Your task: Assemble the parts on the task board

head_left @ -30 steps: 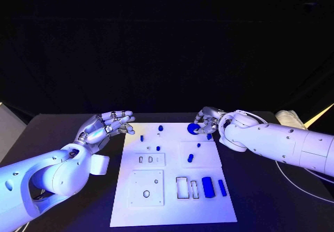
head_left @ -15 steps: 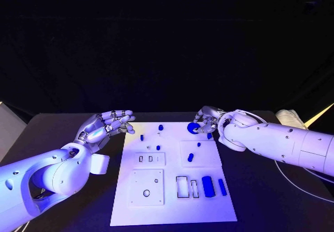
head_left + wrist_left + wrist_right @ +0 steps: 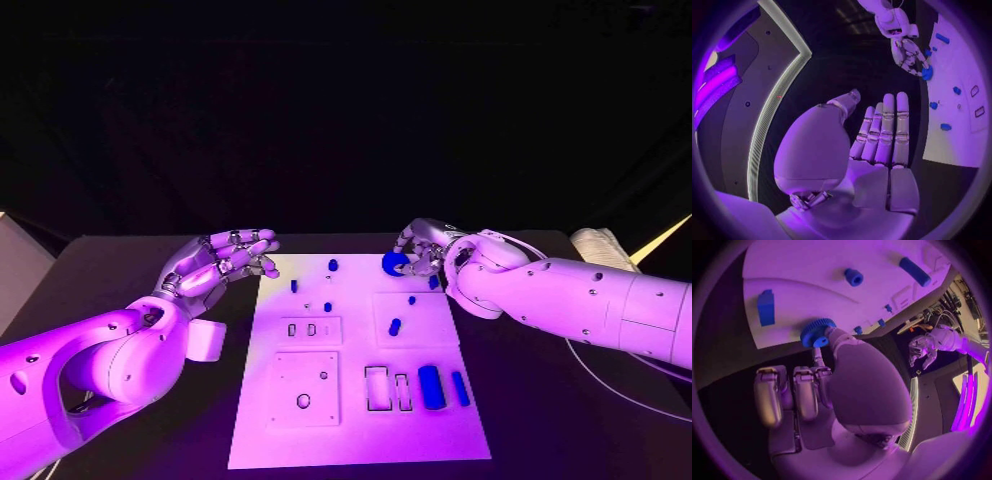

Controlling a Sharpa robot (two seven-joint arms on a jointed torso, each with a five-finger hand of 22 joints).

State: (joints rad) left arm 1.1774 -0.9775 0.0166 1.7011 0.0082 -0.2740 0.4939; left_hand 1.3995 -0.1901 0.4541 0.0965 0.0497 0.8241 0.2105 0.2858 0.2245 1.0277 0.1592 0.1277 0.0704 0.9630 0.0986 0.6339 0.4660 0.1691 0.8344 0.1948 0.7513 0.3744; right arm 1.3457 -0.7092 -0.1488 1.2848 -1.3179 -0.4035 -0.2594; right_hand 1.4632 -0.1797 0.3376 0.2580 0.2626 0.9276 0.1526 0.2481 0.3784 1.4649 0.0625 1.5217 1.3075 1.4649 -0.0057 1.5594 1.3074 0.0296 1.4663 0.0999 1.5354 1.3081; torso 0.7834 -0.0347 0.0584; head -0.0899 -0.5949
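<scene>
While the left hand (image 3: 228, 258) hovers spread, right hand (image 3: 418, 250) fingertips pinch the blue gear (image 3: 394, 264).

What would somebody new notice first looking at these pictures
Probably the right robot hand at the far right corner of the white task board, pinching a round blue toothed part between its fingertips. Next, the left robot hand raised beside the board's far left corner, holding nothing, fingers apart. Small blue parts dot the board, including a long blue bar near its right edge.
</scene>
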